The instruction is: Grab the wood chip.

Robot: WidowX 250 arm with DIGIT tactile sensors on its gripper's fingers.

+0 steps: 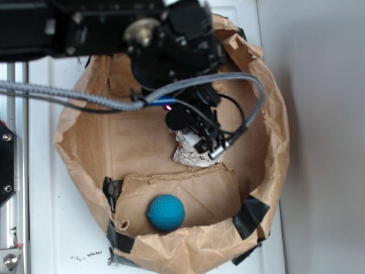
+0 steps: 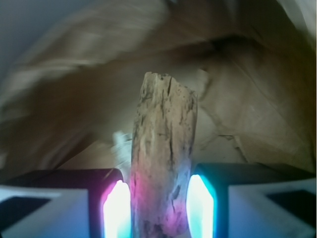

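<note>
In the wrist view the wood chip (image 2: 162, 158), a rough, grainy brown piece, stands upright between my two glowing fingers, and the gripper (image 2: 159, 206) is shut on it. Its ragged top end points away from the camera toward the bag wall. From the exterior view the black gripper (image 1: 206, 144) hangs inside the brown paper bag (image 1: 85, 142), just over the crumpled white paper wad (image 1: 191, 153). The chip itself is hidden there by the gripper body.
A teal ball (image 1: 166, 212) lies in the bag's front fold. Black tape patches (image 1: 250, 216) hold the bag rim. A grey braided cable (image 1: 68, 97) loops across the bag. The bag sits on a white surface (image 1: 51, 228), with a metal rail (image 1: 11, 171) at the left.
</note>
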